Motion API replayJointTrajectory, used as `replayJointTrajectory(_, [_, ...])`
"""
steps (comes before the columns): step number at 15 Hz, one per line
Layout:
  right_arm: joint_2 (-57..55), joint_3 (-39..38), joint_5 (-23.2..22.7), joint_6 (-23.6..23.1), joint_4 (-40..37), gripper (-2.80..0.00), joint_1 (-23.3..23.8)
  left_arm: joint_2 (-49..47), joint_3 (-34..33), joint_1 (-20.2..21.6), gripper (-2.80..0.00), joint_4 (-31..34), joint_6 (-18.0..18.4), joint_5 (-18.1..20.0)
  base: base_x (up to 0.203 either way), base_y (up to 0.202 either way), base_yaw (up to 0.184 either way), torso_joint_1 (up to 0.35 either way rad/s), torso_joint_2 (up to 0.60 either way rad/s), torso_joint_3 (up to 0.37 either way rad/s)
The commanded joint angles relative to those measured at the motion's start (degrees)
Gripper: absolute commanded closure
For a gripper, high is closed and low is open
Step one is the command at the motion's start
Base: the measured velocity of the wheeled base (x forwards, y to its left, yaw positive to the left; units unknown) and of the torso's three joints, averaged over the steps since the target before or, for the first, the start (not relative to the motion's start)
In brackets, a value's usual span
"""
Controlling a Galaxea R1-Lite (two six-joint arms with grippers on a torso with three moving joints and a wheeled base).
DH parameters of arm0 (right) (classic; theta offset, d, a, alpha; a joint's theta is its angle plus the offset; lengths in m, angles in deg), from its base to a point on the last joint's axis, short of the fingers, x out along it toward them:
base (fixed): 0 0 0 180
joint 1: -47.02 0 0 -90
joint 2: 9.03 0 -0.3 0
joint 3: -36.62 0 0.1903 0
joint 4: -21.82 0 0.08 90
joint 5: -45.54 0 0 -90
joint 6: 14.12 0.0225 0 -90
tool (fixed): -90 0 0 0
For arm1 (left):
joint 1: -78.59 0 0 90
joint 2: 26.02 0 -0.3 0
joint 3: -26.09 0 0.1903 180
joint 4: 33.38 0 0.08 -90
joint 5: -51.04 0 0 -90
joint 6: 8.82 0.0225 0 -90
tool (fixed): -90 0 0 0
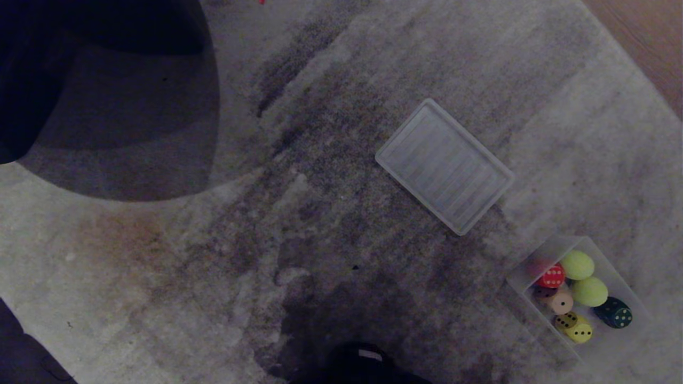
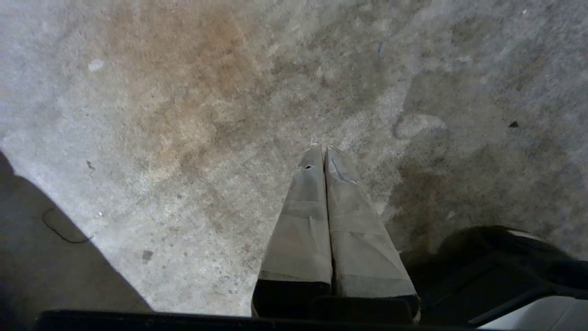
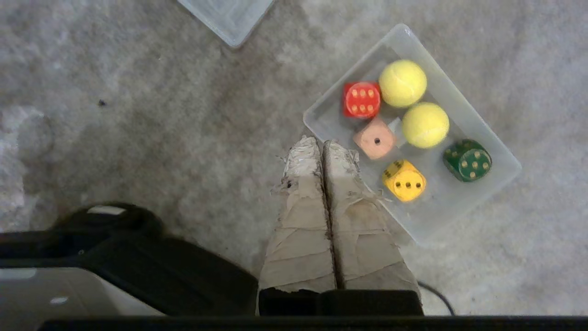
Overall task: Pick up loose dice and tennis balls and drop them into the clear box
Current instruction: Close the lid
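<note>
The clear box stands on the carpet at the lower right of the head view. Inside lie two tennis balls, a red die, a pinkish-beige die, a yellow die and a dark green die. My right gripper is shut and empty, its taped tips high above the carpet. My left gripper is shut and empty above bare carpet. Neither arm shows in the head view.
A flat ribbed translucent panel lies on the carpet beyond the box. A dark rounded shape fills the upper left. Wooden floor shows past the carpet's far right corner. My dark base shows at the lower edge.
</note>
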Motion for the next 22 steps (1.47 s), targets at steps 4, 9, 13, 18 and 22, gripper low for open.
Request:
replayJointTrajectory(4, [0.02, -0.53, -0.1, 0.01, 0.06, 0.0, -0.02, -0.09, -0.09, -0.02, 0.0, 0.0, -0.09, -0.08, 0.001, 0.108, 0.001, 0.002, 0.0, -0.001])
replayJointTrajectory(9, [0.02, -0.53, -0.02, 0.1, 0.06, 0.0, -0.02, -0.09, -0.09, -0.02, 0.0, 0.0, 0.26, 0.27, 0.0, 0.048, 0.0, 0.001, 0.0, 0.001])
replayJointTrajectory(13, [0.03, -0.54, -0.13, -0.32, 0.06, 0.0, -0.02, -0.09, -0.09, -0.02, 0.0, 0.0, 0.26, 0.1, 0.0, 0.0, 0.0, 0.0, 0.0, 0.0])
replayJointTrajectory(18, [0.02, -0.55, -0.1, -0.28, 0.06, 0.0, -0.02, -0.09, -0.09, -0.02, 0.0, 0.0, -0.38, -0.1, 0.0, 0.0, 0.0, 0.0, 0.0, 0.0])
replayJointTrajectory(22, [-1.22, 3.09, 0.49, -0.08, -2.23, 0.0, 0.35, -0.09, -0.09, -0.02, 0.0, -0.08, -0.53, -0.16, 0.0, 0.0, 0.0, 0.0, 0.0, 0.0])
